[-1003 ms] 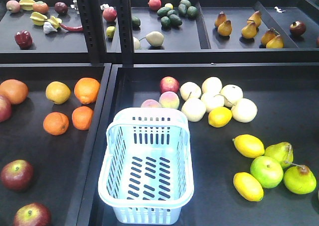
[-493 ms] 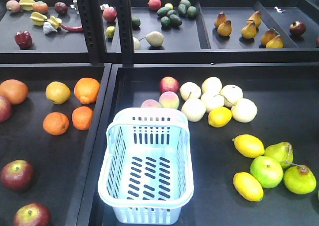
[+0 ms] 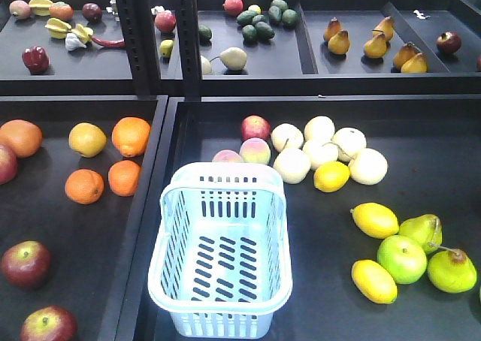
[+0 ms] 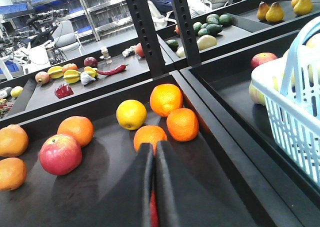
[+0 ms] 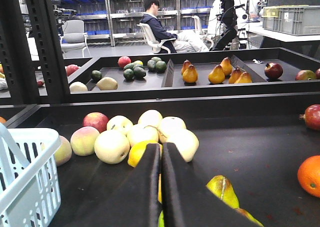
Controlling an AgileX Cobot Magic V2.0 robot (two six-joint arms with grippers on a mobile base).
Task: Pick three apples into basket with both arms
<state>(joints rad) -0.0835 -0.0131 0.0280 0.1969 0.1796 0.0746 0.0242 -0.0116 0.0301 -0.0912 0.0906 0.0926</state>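
Apples: three round dark maroon-red apples [image 3: 26,264] lie in the left tray, two near its front corner and one at the far left edge.
Basket: the pale blue-white slotted plastic basket [image 3: 220,254] stands empty in the right tray, just across the divider.
Left claw [image 4: 152,187]: fingers together, holding nothing.
Right claw [image 5: 160,187]: fingers together, holding nothing.
Advice: probably spread the fingers wide first, then straddle the apple's widest part.

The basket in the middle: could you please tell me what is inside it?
Nothing: in the front view the basket shows only its bare slotted base. A pale pink fruit behind its far rim is partly covered.
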